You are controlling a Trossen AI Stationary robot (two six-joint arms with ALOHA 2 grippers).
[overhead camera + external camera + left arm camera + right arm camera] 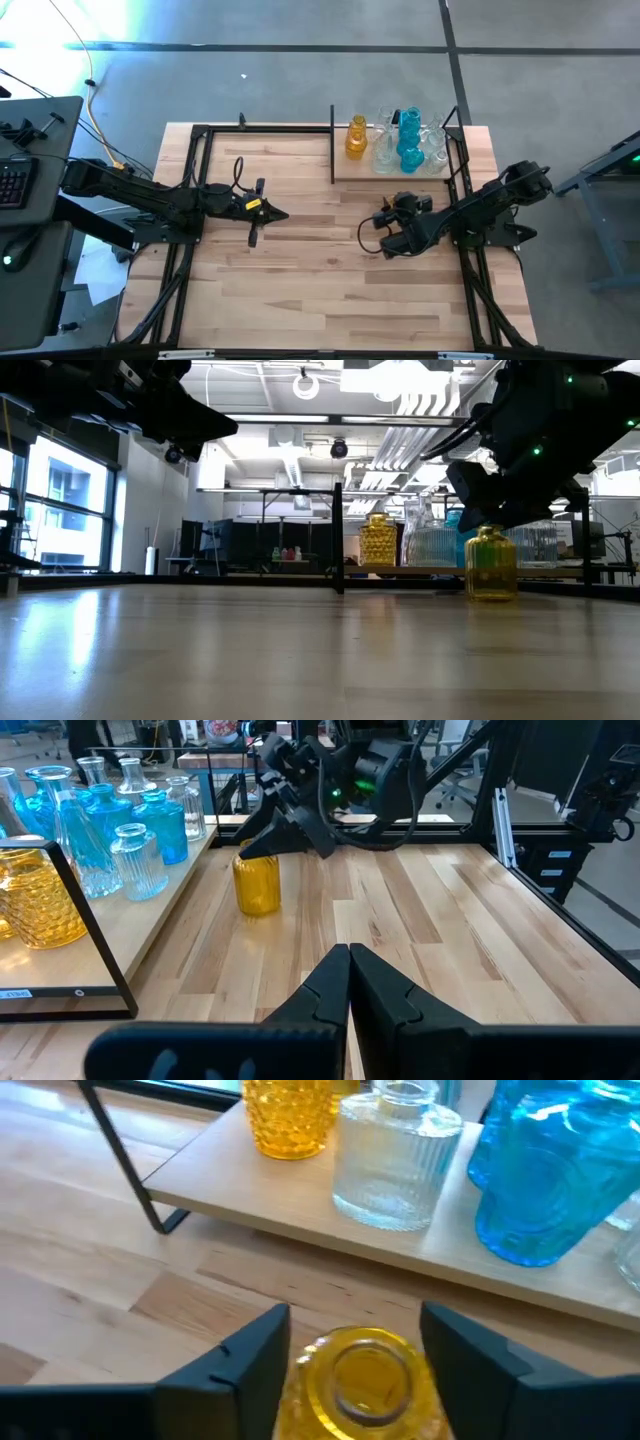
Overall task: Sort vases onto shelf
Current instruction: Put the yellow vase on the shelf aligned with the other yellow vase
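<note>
Right gripper (350,1355) straddles the neck of an amber vase (257,885) standing on the table (300,290) just before the shelf (345,168), fingers spread either side, not yet clamped. Broad bare wood lies toward the table's near edge. At the far right corner, the shelf holds amber, clear and teal vases, crowded. Left gripper (348,982), pinched shut, hovers mid-table, left.

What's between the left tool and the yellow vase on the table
Nothing: the left wrist view shows bare tabletop between the shut left tool and the yellow vase.
</note>
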